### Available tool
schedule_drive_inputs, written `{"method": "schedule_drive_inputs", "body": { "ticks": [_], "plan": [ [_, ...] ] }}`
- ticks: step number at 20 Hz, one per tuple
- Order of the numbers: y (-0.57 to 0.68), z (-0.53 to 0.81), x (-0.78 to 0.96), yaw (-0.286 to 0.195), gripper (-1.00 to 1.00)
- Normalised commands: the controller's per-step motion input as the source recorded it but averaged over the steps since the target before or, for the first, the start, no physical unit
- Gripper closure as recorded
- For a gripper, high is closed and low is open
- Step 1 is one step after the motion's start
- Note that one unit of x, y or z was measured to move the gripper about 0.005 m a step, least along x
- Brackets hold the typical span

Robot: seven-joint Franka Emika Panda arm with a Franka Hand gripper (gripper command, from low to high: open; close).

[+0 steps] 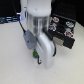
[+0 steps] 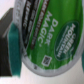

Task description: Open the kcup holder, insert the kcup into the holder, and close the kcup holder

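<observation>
1. On my wrist feed the kcup (image 2: 47, 42) fills the frame, its green foil top turned toward the lens, print running diagonally.
2. The gripper (image 1: 35, 53) is closed on it; a dark finger (image 2: 11, 47) presses its rim.
3. It hangs low over the white table (image 1: 12, 60).
4. The kcup holder (image 1: 64, 27) sits to the exterior view's right, tray out.
</observation>
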Motion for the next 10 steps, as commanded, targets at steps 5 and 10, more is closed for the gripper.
{"method": "schedule_drive_inputs", "body": {
  "ticks": [5, 10],
  "plan": [
    [0.60, 0.74, -0.01, -0.009, 1.00],
    [0.72, 0.65, -0.10, 0.000, 1.00]
  ]
}}
